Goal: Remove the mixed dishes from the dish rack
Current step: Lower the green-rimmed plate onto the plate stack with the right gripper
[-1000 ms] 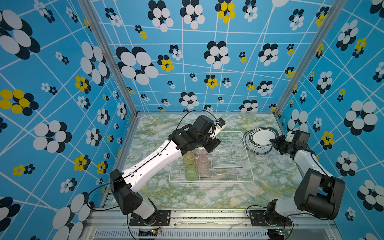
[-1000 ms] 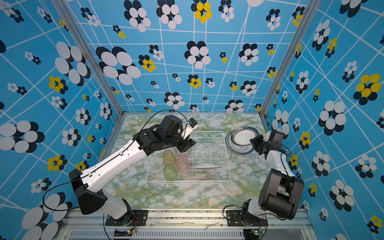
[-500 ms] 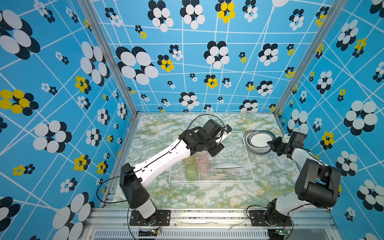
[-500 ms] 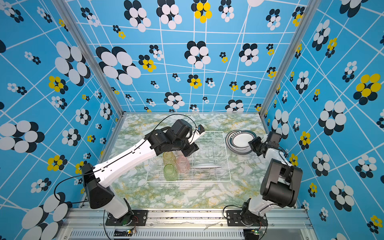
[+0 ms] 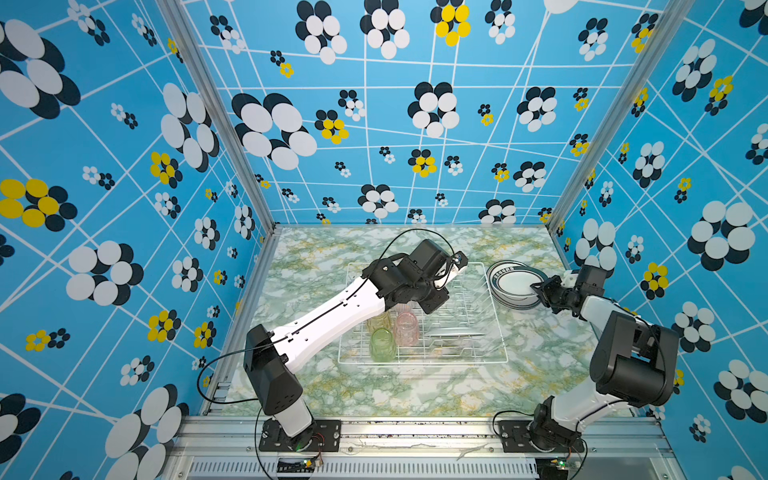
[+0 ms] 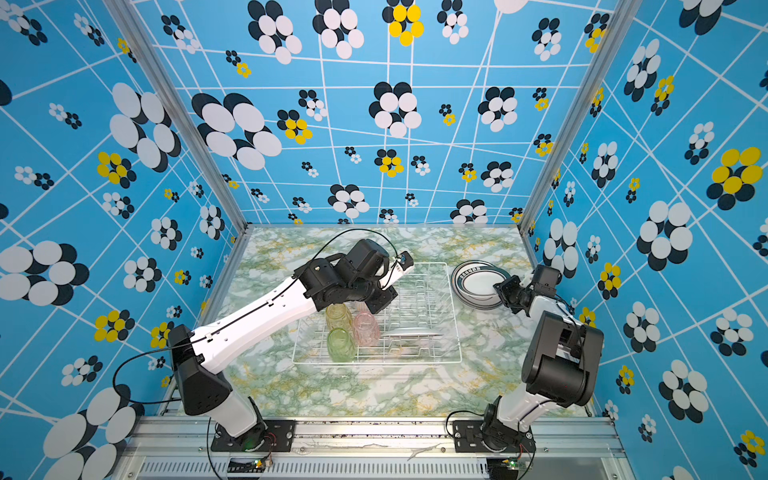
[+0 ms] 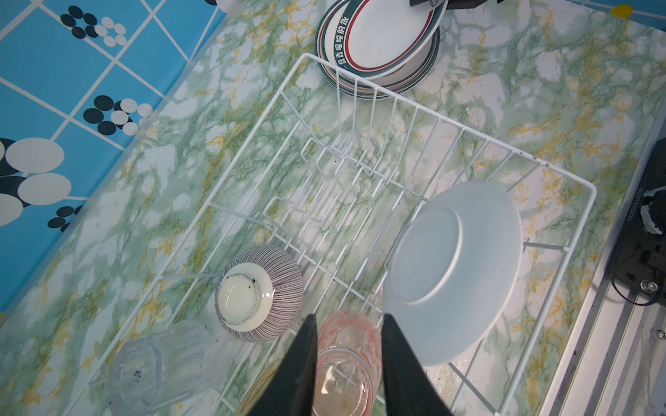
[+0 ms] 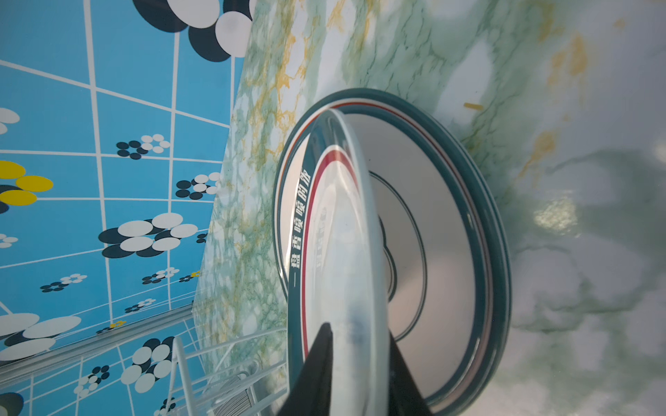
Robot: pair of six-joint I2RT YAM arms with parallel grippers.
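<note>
Step in hand: I was setting a plate down on the stack beside the dish rack (image 7: pixel 465 126) with the right pincer.
Left pincer: its fingers stood well above the pink glass, not yet around its wall. They had not bitten yet.
Picking the glass well: I judged a gentle squeeze best on a slick wall, then a straight lift clear of the wires before swinging away.
Right pincer (image 8: pixel 358 333): it straddled the rim of a tilted plate (image 8: pixel 346 234) on the stack of plates (image 8: pixel 479 216) beside the rack. I could not tell whether it gripped or had let go.
Crowding: an upturned striped bowl (image 7: pixel 266 284) and a leaning white plate (image 7: pixel 454 270) flanked the glass.
Also near: the clear glass (image 7: pixel 151 363), green glass (image 5: pixel 382 344) and amber glass (image 5: pixel 377 320) left little sideways room.
</note>
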